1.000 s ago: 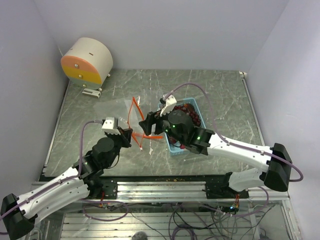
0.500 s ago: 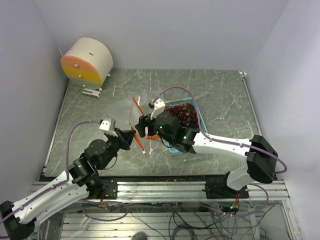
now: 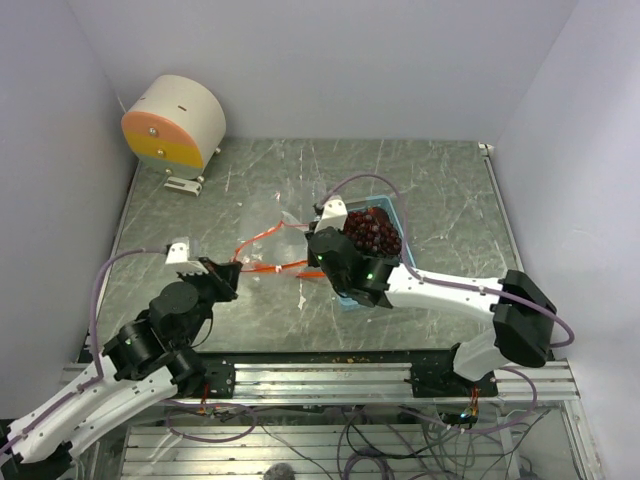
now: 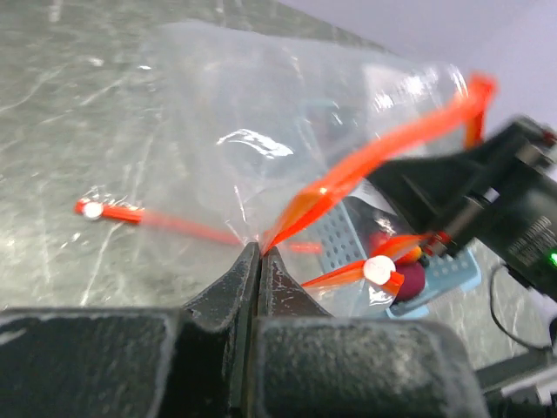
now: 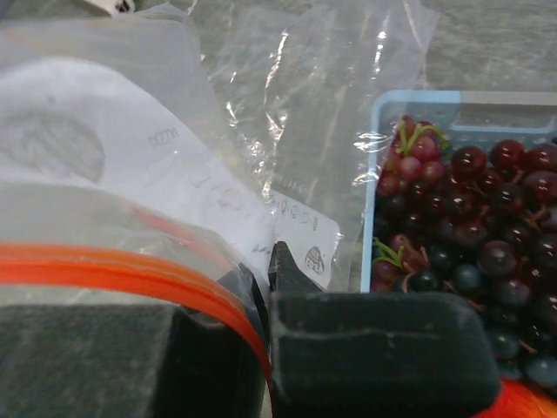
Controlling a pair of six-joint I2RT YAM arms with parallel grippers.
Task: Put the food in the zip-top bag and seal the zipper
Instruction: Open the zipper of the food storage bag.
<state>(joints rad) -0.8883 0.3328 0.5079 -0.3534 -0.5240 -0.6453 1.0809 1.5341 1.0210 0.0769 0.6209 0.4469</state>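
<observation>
The zip-top bag point(image 3: 272, 245) hangs stretched between my two grippers, clear and crinkly, over the table's middle. Its orange zipper point(image 3: 275, 267) runs between them. In the left wrist view my left gripper point(image 4: 259, 250) is shut on the zipper point(image 4: 348, 174) at the bag's point(image 4: 261, 131) left end. My right gripper point(image 5: 271, 261) is shut on the bag's mouth, and the zipper point(image 5: 130, 268) runs in between its fingers. From above it point(image 3: 312, 258) stands by the tray's left side. The food point(image 3: 372, 230) lies as dark red berry clusters point(image 5: 470, 218) in the light blue tray point(image 3: 346, 299).
A white and orange drum-shaped device point(image 3: 175, 122) stands at the table's far left corner. The bag carries a white printed label point(image 5: 305, 235). The blue tray's rim point(image 5: 370, 192) is just right of my right fingers. A round red fruit point(image 4: 411, 279) shows by the tray.
My left arm moved up and left with the zipper, pulling the bag out. My right gripper shifted toward the tray and closed on the bag's mouth.
</observation>
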